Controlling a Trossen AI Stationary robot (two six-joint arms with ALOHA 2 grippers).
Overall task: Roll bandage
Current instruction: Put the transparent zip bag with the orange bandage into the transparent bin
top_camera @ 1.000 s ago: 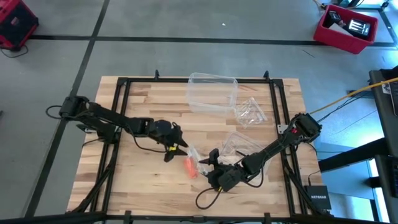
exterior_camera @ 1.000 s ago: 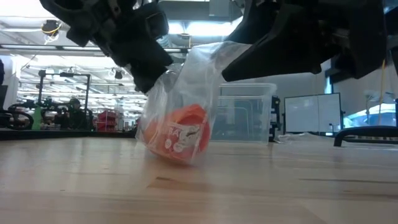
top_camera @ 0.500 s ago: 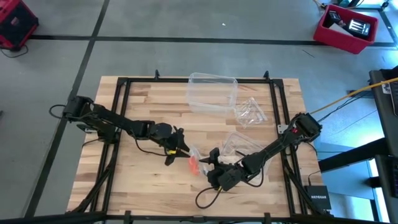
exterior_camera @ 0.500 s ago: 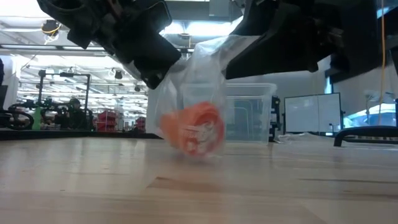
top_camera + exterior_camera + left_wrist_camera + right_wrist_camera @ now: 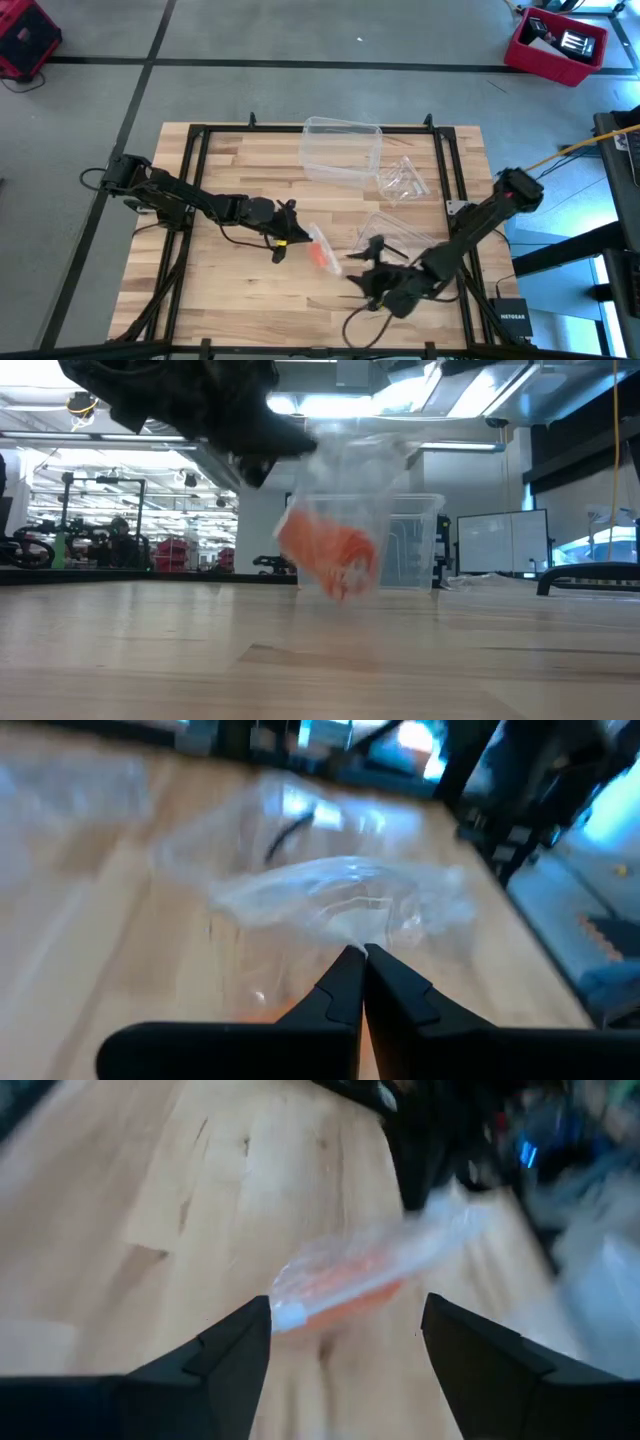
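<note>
Looking at your left gripper [image 5: 290, 238]: fingers pinched tight on the clear bag [image 5: 345, 510], holding it off the table [image 5: 220, 290].
Bandage [image 5: 327, 552]: orange roll inside that bag (hanging clear of the wood in the low view).
Your right gripper [image 5: 362, 262]: fingers spread wide, just beside the bag, not touching it.

The right end effector [image 5: 345, 1345] stands with its two dark fingers [image 5: 215, 1365] spread wide apart, nothing between them. Beyond the gap, the orange bandage [image 5: 345, 1285] lies inside a clear plastic bag [image 5: 400, 1255] over the pale wooden worktop [image 5: 150, 1200]. The bag's far end reaches a dark shape, too blurred to identify.
</note>
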